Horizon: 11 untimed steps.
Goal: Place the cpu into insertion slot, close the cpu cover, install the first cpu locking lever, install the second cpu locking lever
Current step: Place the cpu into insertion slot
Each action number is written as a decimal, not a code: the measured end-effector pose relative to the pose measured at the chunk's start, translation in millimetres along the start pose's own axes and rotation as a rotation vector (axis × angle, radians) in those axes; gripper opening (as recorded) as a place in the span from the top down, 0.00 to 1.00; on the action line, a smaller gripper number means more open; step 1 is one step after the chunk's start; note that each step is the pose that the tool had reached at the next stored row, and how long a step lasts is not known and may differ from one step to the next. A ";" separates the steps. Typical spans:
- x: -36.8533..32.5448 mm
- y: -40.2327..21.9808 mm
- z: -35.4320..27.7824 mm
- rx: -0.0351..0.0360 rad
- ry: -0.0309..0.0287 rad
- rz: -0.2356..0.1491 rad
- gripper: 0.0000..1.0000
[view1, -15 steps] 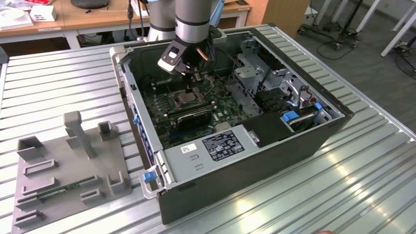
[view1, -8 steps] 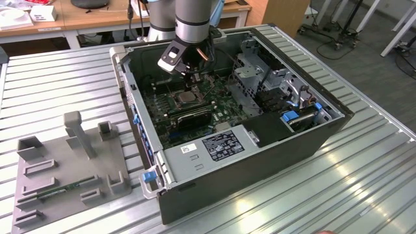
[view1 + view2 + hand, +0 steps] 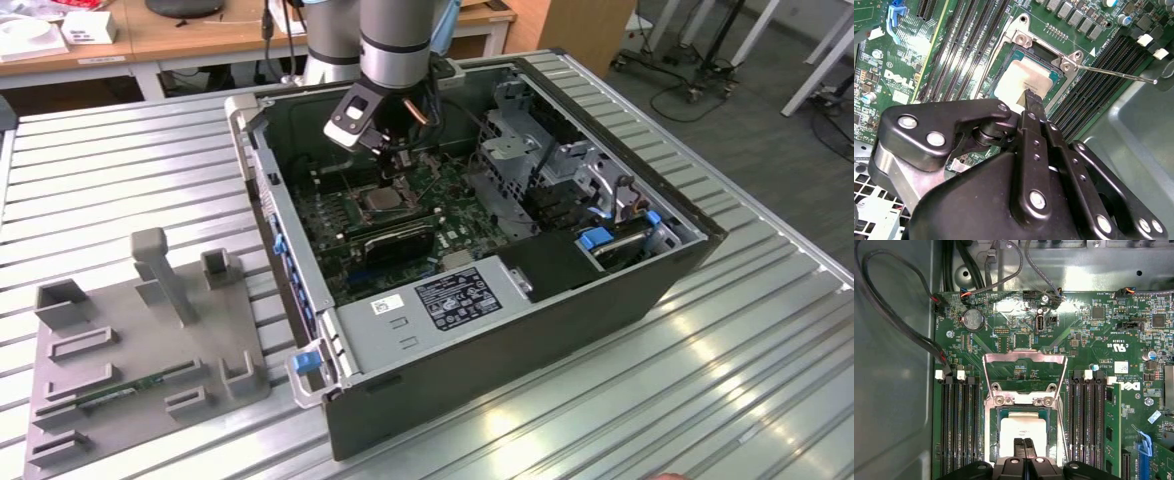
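The cpu (image 3: 1021, 429) lies flat in the insertion slot (image 3: 991, 432) on the green board, its pale metal top facing up. In the second wrist view the cpu (image 3: 1019, 80) sits inside the dark-rimmed insertion slot (image 3: 1046, 50). The cpu cover (image 3: 1024, 358) is swung open, lying back over the board beyond the socket. A thin wire locking lever (image 3: 1114, 73) sticks out sideways from the socket corner. My gripper (image 3: 1024, 446) is shut, its two fingers pressed together with the tips right at the cpu's top. In the exterior view the gripper (image 3: 388, 165) hangs inside the case over the cpu (image 3: 387, 203).
Long black memory slots (image 3: 959, 430) flank the socket on both sides. Cables (image 3: 914, 330) run along the case wall. The open computer case (image 3: 534, 330) has a drive cage (image 3: 534, 150) at the exterior view's right. A grey fixture (image 3: 147, 330) sits on the table at the left.
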<state>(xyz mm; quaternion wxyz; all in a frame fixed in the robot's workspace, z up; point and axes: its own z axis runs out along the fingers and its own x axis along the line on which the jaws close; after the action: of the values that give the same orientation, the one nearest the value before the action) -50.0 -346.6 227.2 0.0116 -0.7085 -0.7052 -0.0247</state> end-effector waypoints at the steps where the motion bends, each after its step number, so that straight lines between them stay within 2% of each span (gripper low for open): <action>1: 0.0 0.0 0.5 -0.0002 0.0004 0.000 0.89; 11: -0.4 -0.1 6.7 0.0001 -0.0001 0.000 0.89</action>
<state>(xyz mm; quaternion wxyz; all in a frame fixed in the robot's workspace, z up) -50.0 -346.7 220.5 0.0116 -0.7085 -0.7052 -0.0246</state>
